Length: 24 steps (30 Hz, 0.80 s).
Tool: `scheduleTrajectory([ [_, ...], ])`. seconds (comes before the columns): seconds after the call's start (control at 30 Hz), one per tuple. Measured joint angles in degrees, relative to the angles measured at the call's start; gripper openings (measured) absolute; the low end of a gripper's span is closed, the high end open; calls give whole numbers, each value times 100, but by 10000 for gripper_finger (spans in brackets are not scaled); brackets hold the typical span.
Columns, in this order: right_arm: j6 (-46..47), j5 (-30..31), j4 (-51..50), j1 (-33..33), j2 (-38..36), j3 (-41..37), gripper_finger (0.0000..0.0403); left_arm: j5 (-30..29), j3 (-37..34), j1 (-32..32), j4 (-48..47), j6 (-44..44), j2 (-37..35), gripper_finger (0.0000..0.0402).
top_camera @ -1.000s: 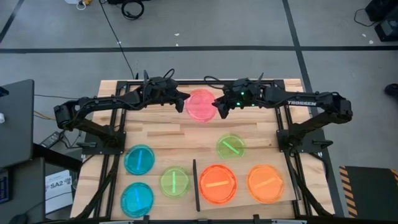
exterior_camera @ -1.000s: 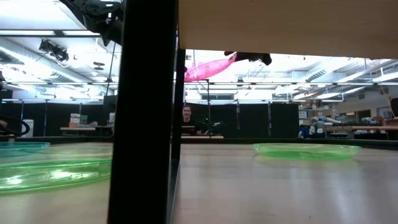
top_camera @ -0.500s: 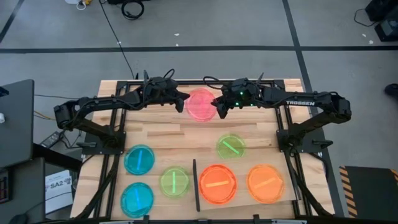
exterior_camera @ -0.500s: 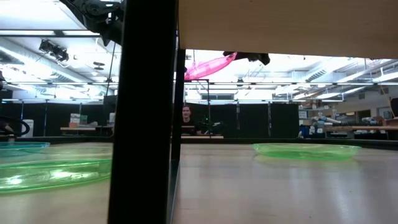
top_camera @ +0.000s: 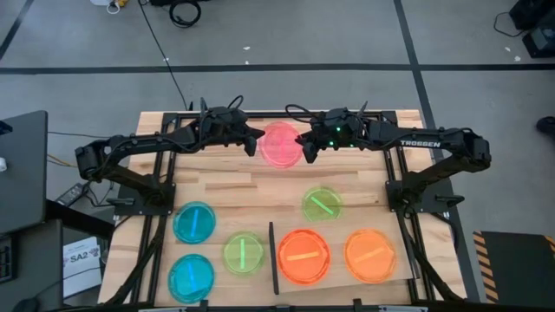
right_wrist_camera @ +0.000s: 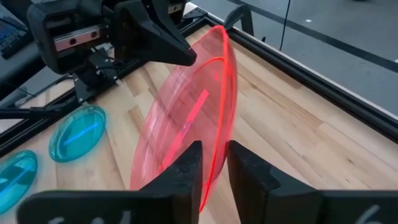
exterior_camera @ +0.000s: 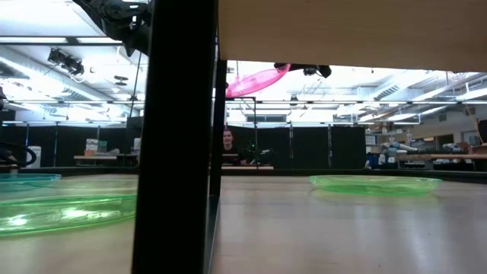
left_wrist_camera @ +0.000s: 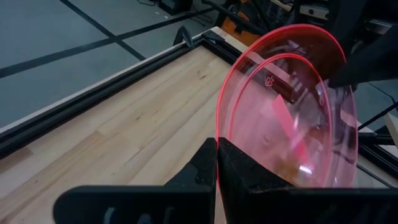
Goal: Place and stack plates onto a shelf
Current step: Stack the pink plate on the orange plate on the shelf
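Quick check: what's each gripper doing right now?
Left gripper: shut on the pink plate's rim.
Right gripper: fingers astride the opposite rim, not clearly clamped; cannot tell.

Robotics lab: grey taped floor (top_camera: 303,43), loose cables (top_camera: 182,12), ceiling strip lights (exterior_camera: 68,39), benches with equipment (exterior_camera: 426,157), seated person (exterior_camera: 228,144).

a: what's in front of the right gripper (right_wrist_camera: 214,171)?
b: a pink plate (right_wrist_camera: 186,118), standing on edge, its rim running down into the gap between the two dark fingers (right_wrist_camera: 180,171).
a: are they clamped on it?
b: not fully; a narrow gap shows on either side of the rim.
a: and the far side?
b: the left gripper (right_wrist_camera: 163,42) holds the plate's opposite edge.
a: anything else?
b: two blue plates (right_wrist_camera: 78,132) lie flat on the wooden counter (right_wrist_camera: 298,130), well apart from the pink one.
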Motion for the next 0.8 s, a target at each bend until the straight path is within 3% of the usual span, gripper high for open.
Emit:
scheduleTrajectory([
  [0.27, 3, 42, -24, -7, 0, 0, 38, 0, -1, 0, -6, 11, 0, 11],
  [0.57, 3, 55, -40, -7, 0, -2, 28, 10, -1, 0, -7, -31, -2, 12],
  [0.8, -6, -1, -61, -4, 0, -2, 27, 43, -10, -11, -8, 253, -2, 50],
])
